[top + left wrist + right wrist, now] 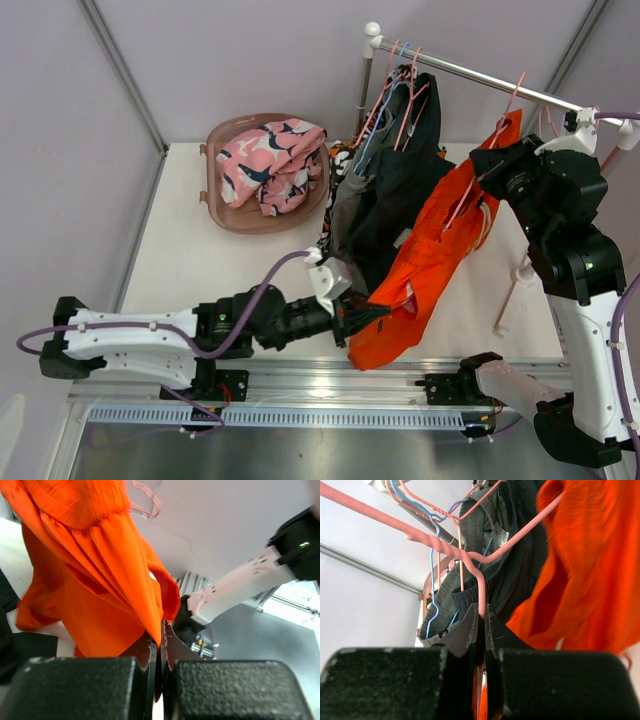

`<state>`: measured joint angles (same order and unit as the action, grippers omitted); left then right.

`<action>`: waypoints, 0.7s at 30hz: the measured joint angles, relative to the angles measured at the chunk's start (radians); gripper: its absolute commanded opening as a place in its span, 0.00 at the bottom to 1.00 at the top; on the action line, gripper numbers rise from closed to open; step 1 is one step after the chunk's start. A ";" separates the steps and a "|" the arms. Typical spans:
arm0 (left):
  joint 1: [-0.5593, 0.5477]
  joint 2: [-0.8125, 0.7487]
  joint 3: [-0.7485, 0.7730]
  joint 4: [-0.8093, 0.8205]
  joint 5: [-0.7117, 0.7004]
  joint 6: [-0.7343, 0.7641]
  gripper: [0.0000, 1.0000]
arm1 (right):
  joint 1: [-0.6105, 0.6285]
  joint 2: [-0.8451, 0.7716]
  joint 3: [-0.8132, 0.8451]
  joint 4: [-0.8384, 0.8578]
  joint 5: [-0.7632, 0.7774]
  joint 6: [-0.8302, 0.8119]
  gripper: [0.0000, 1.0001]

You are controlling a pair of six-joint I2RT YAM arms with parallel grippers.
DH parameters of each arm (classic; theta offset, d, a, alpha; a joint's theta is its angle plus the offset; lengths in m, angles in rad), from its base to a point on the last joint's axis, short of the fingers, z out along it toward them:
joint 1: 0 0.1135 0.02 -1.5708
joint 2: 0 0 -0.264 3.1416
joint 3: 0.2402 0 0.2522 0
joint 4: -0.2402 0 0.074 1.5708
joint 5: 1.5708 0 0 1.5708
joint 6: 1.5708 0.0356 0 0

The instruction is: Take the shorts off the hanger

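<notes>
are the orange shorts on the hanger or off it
On. The orange shorts hang from the pink hanger on the rail; left claw shut on their hem, right claw shut on the hanger.

The pink shorts (270, 160) with navy print lay crumpled in the basket (215, 205), off any hanger. The orange shorts (430, 260) hung from a pink hanger (481, 590) on the rail (470, 75), their cloth drawn out slantwise, with the lower hem pulled towards the near left. Just left of them the dark charcoal shorts (405, 190) hung straight down, with the grey shorts (347, 215) beside them. A sliver behind these seemed to be the blotch-patterned pair (342, 157), mostly hidden.
</notes>
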<state>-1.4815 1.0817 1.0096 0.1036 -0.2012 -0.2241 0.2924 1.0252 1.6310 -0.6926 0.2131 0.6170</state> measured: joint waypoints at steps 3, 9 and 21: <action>-0.041 -0.087 -0.070 0.014 -0.069 -0.009 0.00 | -0.029 0.000 0.000 -0.017 -0.037 0.021 0.00; -0.047 -0.040 -0.112 0.035 -0.137 -0.009 0.00 | -0.051 0.000 0.000 -0.017 -0.066 0.042 0.00; -0.001 0.343 0.108 0.072 -0.157 0.060 0.00 | -0.063 0.010 0.099 -0.084 -0.120 0.083 0.00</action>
<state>-1.4822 1.4250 1.1175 0.1757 -0.3580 -0.1646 0.2291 1.0351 1.7298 -0.7769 0.0933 0.6998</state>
